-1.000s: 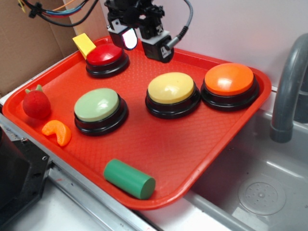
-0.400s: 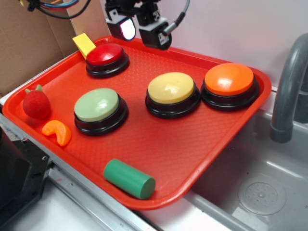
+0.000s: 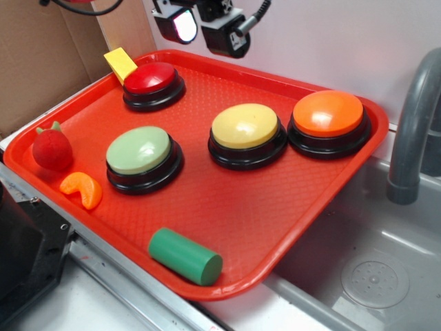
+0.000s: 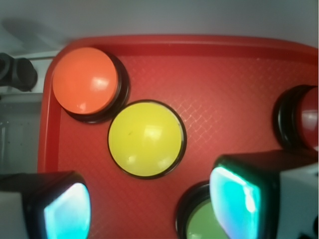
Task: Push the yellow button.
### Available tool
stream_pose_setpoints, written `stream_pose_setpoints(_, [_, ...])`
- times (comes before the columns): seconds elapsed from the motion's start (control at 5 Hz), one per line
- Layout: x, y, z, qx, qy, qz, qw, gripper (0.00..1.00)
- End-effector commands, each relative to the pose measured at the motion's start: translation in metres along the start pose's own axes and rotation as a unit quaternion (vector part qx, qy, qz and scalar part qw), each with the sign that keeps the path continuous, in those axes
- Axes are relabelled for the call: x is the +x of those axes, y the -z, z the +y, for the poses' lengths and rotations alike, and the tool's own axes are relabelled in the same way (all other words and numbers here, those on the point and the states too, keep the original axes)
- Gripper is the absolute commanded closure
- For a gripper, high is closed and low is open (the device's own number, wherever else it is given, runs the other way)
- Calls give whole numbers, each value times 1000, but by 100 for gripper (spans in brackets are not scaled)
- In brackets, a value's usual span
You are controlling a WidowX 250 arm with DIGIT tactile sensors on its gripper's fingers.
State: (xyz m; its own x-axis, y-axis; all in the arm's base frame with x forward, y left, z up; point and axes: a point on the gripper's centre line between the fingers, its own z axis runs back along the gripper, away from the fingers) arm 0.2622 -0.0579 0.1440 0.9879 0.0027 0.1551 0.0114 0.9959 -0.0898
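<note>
The yellow button (image 3: 245,127) (image 4: 145,138) has a pale yellow domed cap on a black base and sits in the middle of the red tray (image 3: 227,207). My gripper (image 3: 200,26) (image 4: 152,211) hangs high over the tray, roughly above the yellow button. Its two lit fingers (image 4: 238,199) stand apart with nothing between them. In the wrist view the yellow button lies ahead of the open jaws, far below them.
On the tray also stand an orange button (image 3: 328,114), a light green button (image 3: 140,150), a green cylinder (image 3: 185,256), an orange slice (image 3: 82,189), a strawberry toy (image 3: 52,147) and a yellow wedge (image 3: 120,63). A sink (image 3: 372,276) and faucet (image 3: 413,124) lie to the right.
The gripper has risen and drawn up toward the top of the exterior view. Nothing on the tray has moved.
</note>
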Motion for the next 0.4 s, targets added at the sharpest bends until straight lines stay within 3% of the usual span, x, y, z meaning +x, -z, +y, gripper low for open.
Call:
stream_pose_setpoints(0.0, [12,-12,3,-6,16,-42,999,0])
stream_pose_setpoints(0.2, [11,4,9,31,5,-16,999,0])
